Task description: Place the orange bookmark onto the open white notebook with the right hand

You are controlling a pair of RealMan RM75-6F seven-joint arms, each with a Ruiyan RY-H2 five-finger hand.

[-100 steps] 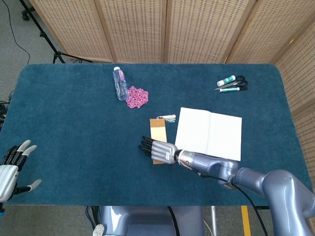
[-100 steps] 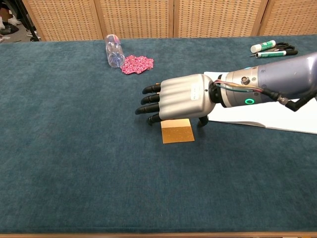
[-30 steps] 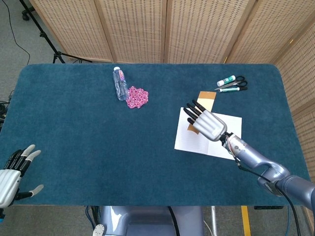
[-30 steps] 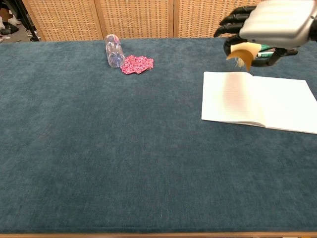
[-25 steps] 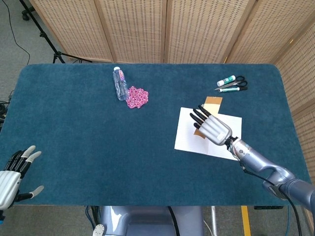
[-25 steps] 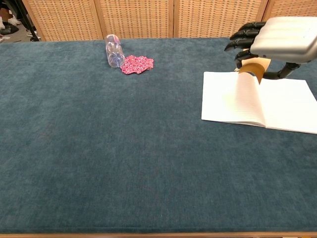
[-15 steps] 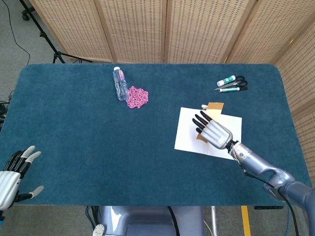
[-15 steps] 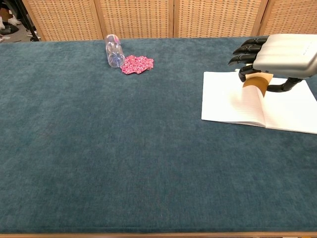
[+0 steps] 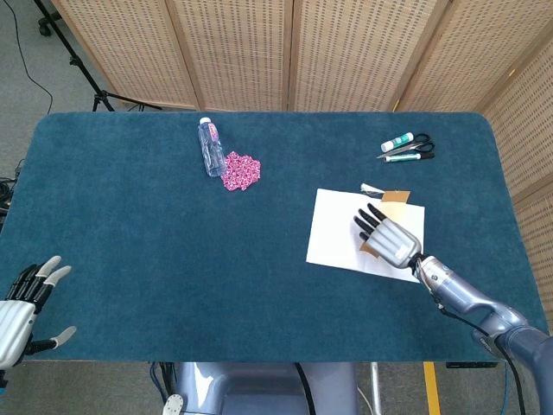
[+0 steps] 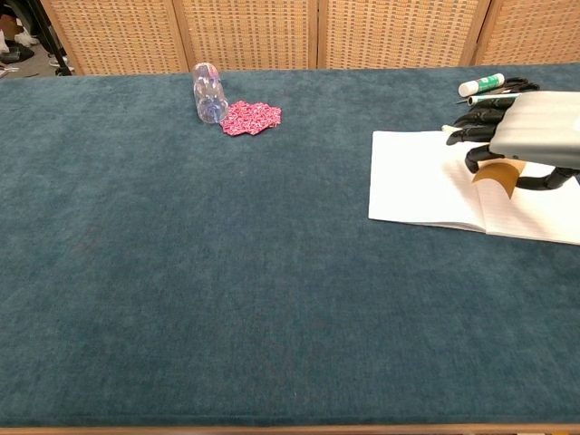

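Right hand [image 9: 390, 238] is over the notebook [image 9: 337, 230], gripping the bookmark [image 9: 394, 200] between thumb and curled fingers. In the chest view the hand [image 10: 526, 136] sits low above the page, and the bookmark [image 10: 497, 178] hangs under the palm, bent, its lower end looking close to the paper; contact can't be confirmed. In the head view the bookmark's far end and pale tassel [image 9: 371, 188] stick out past the notebook's far edge. So the strip is partly over the notebook, partly beyond it, near the spine.

Left hand [image 9: 19, 304] is well away from the notebook at the near left table corner, fingers spread, holding nothing.

Step in hand: lower and release. To do it well, likely pull the hand back a bit toward the notebook's near edge before letting go, so the whole strip including the tassel lands on paper, not hanging over the far edge. Come down until the bent strip flattens on the page, then open thumb and fingers together and lift straight up, so the card doesn't drag or flick. Thin card may stick to a finger or spring when freed, so go slow on release. Avoid pressing hard; the notebook could slide on the cloth.

Beyond the notebook: scissors [image 9: 416, 143], glue stick [image 9: 397, 141]. Off to its left: bottle [image 9: 210, 147], pink mesh [image 9: 240, 169]. None in the way.
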